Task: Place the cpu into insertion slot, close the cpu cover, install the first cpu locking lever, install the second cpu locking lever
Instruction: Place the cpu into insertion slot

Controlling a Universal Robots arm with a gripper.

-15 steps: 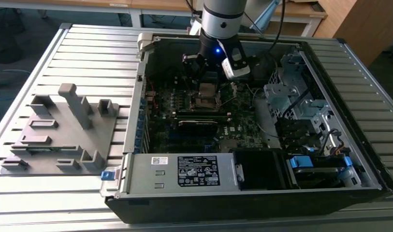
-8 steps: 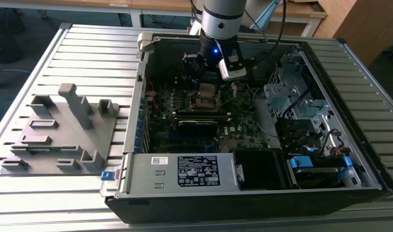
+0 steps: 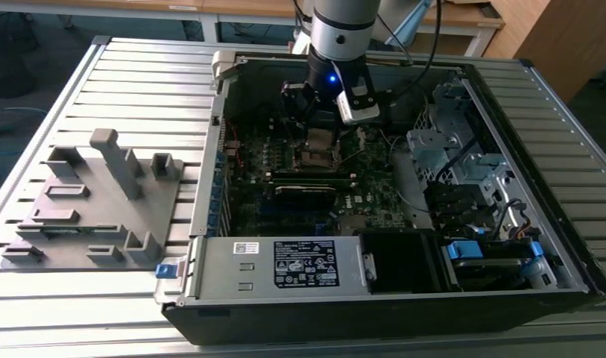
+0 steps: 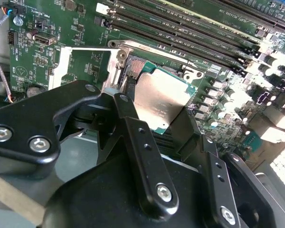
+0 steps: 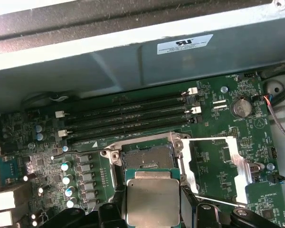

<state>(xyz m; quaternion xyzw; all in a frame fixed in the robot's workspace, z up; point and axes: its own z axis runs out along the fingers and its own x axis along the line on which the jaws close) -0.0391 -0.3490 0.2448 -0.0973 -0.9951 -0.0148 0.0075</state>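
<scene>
Inside the open grey metal computer case (image 3: pixel 211 186), the black two-finger gripper (image 4: pixel 154 105) clamps the flat silver-grey square cpu (image 5: pixel 153 202) near the square black insertion slot (image 5: pixel 147 156), not seated (the hinged silver cpu cover (image 5: pixel 237 159) lies swung open).

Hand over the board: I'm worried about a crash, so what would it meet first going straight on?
Probably the open socket, reached first by the chip the hand holds; depth is unclear.

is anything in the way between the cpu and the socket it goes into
Nothing visible does. The gripper holds the cpu close by the insertion slot, whose recess lies bare; the cpu cover is swung open to one side.
</scene>
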